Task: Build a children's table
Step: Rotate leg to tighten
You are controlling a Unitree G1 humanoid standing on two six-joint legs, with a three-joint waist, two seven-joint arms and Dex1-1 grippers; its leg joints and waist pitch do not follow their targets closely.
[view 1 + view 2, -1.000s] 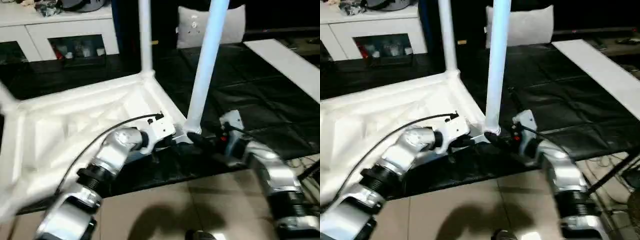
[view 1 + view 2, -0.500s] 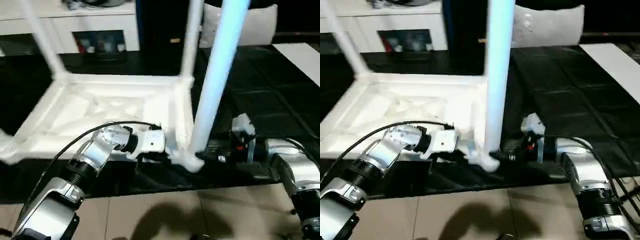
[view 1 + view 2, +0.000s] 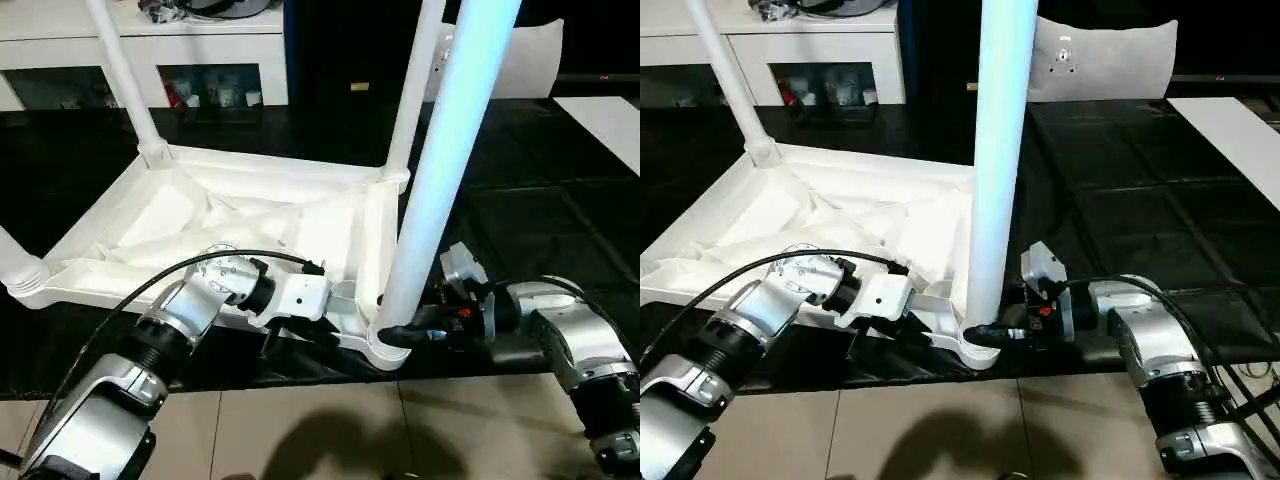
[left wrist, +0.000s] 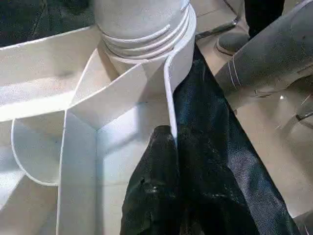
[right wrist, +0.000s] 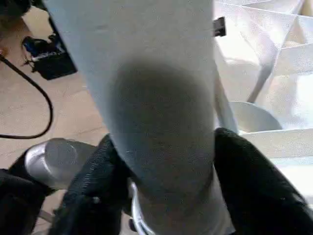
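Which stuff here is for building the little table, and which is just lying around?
For the job:
- upside-down table top
- legs in its corners, like the near leg
- left gripper pinching the rim
- right gripper around the near leg

Lying about:
- white cabinet
- white cushion
- black cover on the work table

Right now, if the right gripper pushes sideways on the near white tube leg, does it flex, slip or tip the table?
The near white tube leg looks stiff. It probably slips little: the right gripper has black fingers on both sides. The upturned white plastic tabletop would likely slide or tip, though the left gripper pinches its rim.
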